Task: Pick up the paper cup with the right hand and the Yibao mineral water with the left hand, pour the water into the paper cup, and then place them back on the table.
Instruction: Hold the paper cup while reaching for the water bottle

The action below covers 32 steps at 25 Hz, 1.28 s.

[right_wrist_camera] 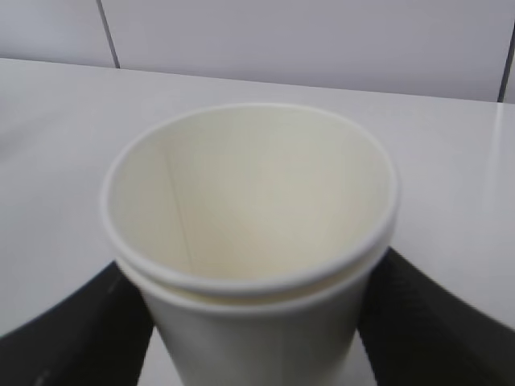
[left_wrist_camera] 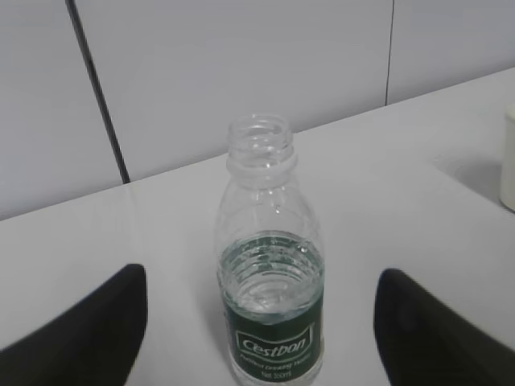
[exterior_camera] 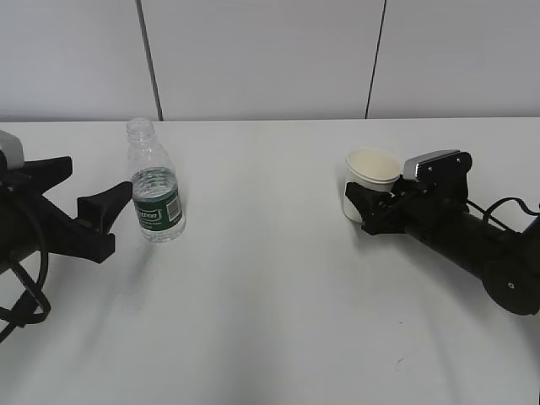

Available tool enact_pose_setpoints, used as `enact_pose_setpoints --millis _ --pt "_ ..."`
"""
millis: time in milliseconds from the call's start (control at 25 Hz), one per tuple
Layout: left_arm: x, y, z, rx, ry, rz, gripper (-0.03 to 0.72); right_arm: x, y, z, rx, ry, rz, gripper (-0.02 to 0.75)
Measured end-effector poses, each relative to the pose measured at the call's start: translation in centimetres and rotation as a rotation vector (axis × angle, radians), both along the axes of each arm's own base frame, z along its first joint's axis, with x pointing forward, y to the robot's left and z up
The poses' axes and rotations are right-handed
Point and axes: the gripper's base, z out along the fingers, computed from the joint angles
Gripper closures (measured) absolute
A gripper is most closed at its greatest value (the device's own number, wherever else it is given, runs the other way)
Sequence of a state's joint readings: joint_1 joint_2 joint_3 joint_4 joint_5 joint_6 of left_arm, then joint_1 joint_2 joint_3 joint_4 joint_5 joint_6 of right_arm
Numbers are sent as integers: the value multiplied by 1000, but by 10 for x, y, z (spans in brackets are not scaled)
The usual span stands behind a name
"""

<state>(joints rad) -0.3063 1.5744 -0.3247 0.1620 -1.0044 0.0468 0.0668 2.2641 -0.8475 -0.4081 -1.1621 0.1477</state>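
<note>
The paper cup (exterior_camera: 371, 173) stands on the table (exterior_camera: 270, 304) at the right; it is cream-white and empty and shows a double rim. My right gripper (exterior_camera: 361, 208) is shut on the paper cup, with a black finger pressed against each side of it in the right wrist view (right_wrist_camera: 253, 322), where the cup (right_wrist_camera: 249, 201) fills the frame. The Yibao mineral water (exterior_camera: 156, 190) stands upright at the left, uncapped and about half full. My left gripper (exterior_camera: 101, 175) is open. Its fingers flank the bottle (left_wrist_camera: 269, 281) with wide gaps, and the bottle stands just beyond the tips.
A white panelled wall with dark seams runs behind the table's far edge. The cup's edge (left_wrist_camera: 508, 161) shows at the right border of the left wrist view. Black cables hang beside both arms at the outer edges of the exterior view.
</note>
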Motion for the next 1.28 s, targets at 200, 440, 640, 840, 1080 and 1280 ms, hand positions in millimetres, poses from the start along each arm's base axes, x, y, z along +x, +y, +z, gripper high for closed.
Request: enact_pose_setpoints --millis 200,440,640,840,1080,1280 --pt "3 -1 -12 -1 21 -3 157 0 0 0 0 0 0 174" --pt "7 -3 -31 -7 44 -7 157 0 0 0 0 0 0 175" --pt "11 -4 -46 8 93 -6 156 0 0 0 0 0 0 175" --pt "21 -8 -43 -2 63 -7 134 0 0 -1 0 1 0 175" --pt "38 -13 -52 -41 88 -1 124 0 0 -1 1 0 0 175" --pt "51 -18 -62 -48 98 0 124 0 0 -1 1 1 0 175"
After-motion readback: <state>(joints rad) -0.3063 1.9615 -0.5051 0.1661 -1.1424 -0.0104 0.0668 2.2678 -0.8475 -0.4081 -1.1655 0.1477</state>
